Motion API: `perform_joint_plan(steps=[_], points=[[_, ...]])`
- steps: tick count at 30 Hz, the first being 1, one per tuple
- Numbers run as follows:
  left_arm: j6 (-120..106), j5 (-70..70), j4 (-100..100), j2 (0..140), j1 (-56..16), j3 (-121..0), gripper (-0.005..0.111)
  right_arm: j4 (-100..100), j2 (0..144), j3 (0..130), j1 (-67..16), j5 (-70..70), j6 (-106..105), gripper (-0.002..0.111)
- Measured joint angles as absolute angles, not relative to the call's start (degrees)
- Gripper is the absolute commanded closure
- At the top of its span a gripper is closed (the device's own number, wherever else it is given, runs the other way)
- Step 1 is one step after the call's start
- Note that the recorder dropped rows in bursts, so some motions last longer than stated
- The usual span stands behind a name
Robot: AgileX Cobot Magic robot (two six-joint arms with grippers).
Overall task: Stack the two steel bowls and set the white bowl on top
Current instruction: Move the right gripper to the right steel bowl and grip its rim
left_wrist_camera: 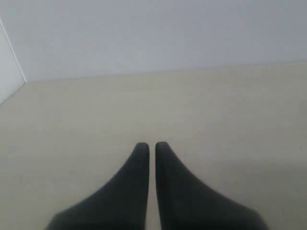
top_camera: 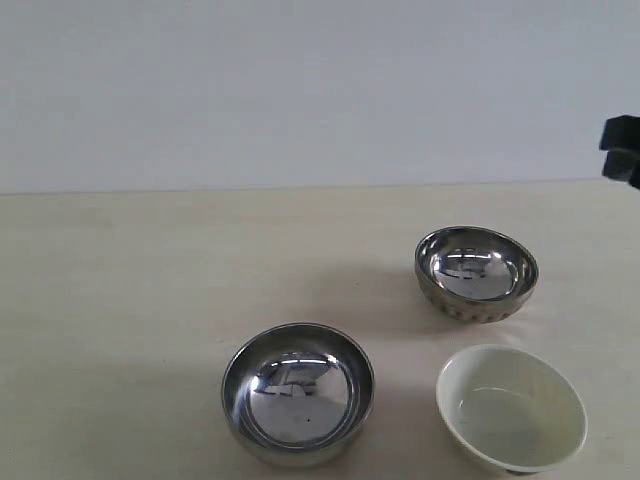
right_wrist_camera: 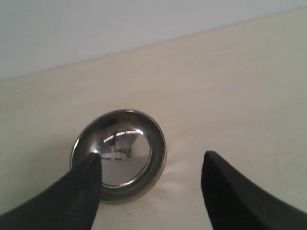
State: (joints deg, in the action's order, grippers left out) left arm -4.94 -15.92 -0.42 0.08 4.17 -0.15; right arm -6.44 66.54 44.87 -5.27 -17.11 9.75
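Nothing is stacked yet. The smooth steel bowl [top_camera: 298, 393], the ribbed steel bowl [top_camera: 476, 272] and the white bowl [top_camera: 511, 407] each stand apart on the table [top_camera: 120, 300]. My left fingers [left_wrist_camera: 136, 191] are nearly pressed together and hold nothing. My right fingers [right_wrist_camera: 72, 201] are spread wide and empty. Both stacking steps are left.

The right claw [right_wrist_camera: 151, 154] gapes wide, with a steel bowl [right_wrist_camera: 122, 148] on the table [right_wrist_camera: 230, 86] beyond.
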Motion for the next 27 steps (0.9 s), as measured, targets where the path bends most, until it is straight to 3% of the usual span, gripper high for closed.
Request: perform_joint_plan(steps=[13,27], points=[[-4.9,-15.9,-0.4,0.1,4.2,-0.1,0.103,-18.9,95.5,56.9,-5.3,-20.8,-3.4,0.053],[-4.9,-15.9,-0.4,0.1,4.2,-0.1,0.103,-19.0,108.4,59.8,-5.3,-15.7,-4.9,0.053]])
